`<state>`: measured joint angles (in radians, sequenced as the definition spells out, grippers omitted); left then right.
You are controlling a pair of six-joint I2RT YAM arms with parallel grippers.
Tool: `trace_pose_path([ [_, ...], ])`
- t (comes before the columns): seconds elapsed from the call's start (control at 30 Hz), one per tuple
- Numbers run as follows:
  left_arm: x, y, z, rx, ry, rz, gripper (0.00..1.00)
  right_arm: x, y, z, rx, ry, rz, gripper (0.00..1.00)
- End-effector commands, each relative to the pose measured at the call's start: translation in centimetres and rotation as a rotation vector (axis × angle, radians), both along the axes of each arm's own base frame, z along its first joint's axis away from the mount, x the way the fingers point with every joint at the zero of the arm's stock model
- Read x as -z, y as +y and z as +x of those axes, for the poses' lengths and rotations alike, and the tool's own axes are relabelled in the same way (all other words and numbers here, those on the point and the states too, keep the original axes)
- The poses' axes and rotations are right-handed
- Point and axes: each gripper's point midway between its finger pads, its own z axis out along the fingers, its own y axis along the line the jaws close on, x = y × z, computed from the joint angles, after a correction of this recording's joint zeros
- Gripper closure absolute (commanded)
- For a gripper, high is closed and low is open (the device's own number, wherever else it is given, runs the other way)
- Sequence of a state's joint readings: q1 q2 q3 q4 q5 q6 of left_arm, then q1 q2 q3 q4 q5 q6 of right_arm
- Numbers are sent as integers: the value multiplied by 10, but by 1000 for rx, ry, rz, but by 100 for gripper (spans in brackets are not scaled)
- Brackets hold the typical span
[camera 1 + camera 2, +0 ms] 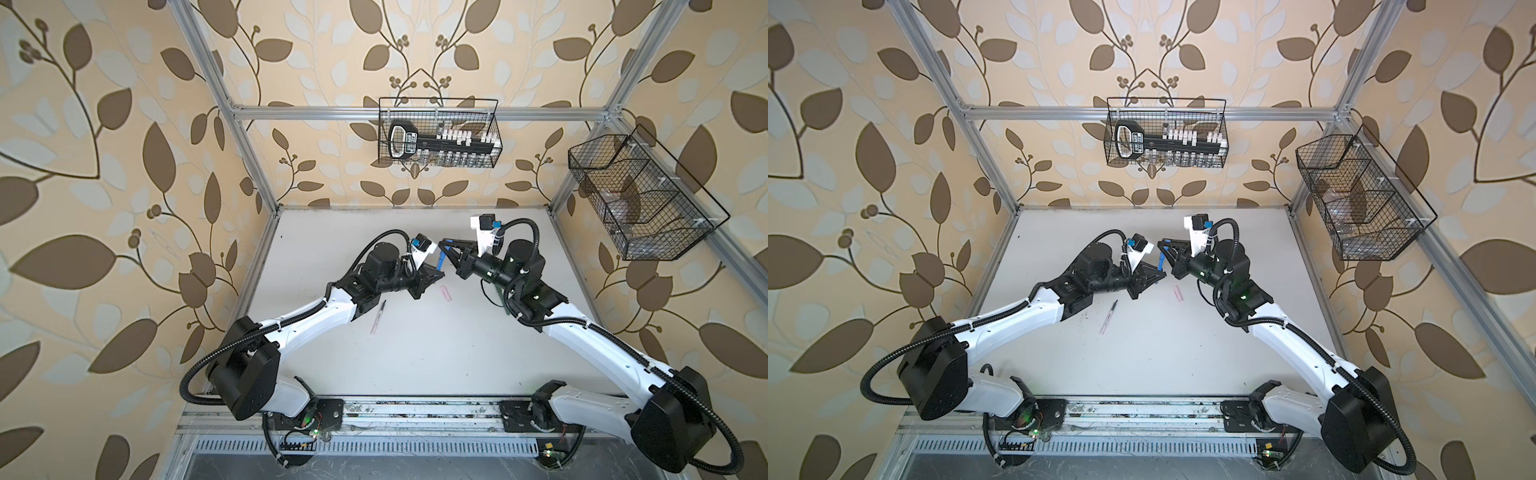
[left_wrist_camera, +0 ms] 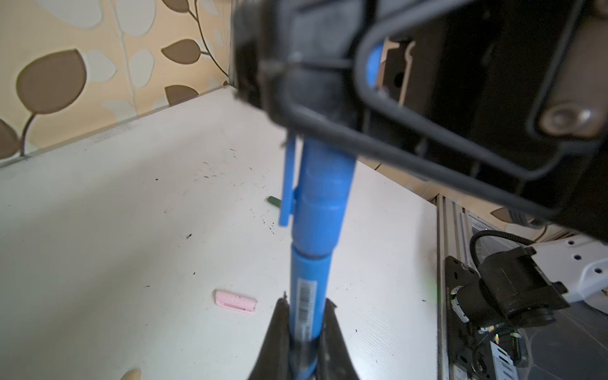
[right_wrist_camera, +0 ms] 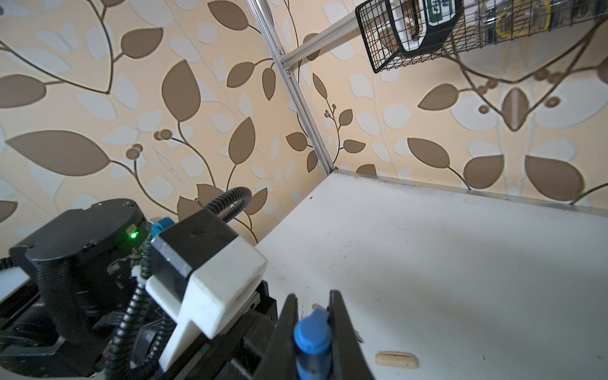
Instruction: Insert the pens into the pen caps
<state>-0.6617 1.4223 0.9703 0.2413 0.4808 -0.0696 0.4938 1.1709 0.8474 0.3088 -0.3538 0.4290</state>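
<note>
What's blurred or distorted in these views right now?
Left wrist view: the right gripper, close to the lens, is badly blurred; the blue pen and blue cap are soft too, the pink cap looks sharp. Right wrist view: the blue cap between the jaws is soft, the tan cap crisp. In both top views the wide lens splays the frame posts outward.

White arm links (image 1: 307, 318) w/ blk joints (image 1: 245, 374), ribbed blk cables (image 3: 243, 194), green LEDs (image 3: 133, 235)
</note>
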Motion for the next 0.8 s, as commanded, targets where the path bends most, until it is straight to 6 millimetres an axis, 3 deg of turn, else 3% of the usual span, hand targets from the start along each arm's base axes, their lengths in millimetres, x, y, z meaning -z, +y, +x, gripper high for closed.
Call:
trace_pose_path([
  [0.0, -183, 48, 43, -213, -396, -420, 100, 95, 28, -78, -307, 400, -145, 100],
  [0.1, -145, 29, 39, -121, -287, -305, 100, 60, 16, -71, -287, 316, -133, 100],
  [0.27, -65, 9, 13, -4, -82, -164, 100, 9, -3, -64, -269, 204, -101, 100],
  [0.37, -33, -2, -6, 44, -1, -116, 100, -7, -5, -66, -283, 162, -107, 83],
  [0.47, -13, -12, -23, 77, 49, -80, 100, -21, -11, -70, -278, 108, -100, 58],
  [0.53, -2, -17, -31, 91, 79, -68, 100, -28, -22, -72, -247, 79, -83, 49],
  [0.67, 5, -18, -41, 92, 101, -62, 100, -28, -40, -70, -183, 61, -14, 45],
  [0.77, 1, -19, -48, 99, 88, -62, 100, -17, -36, -65, -211, 112, 9, 45],
])
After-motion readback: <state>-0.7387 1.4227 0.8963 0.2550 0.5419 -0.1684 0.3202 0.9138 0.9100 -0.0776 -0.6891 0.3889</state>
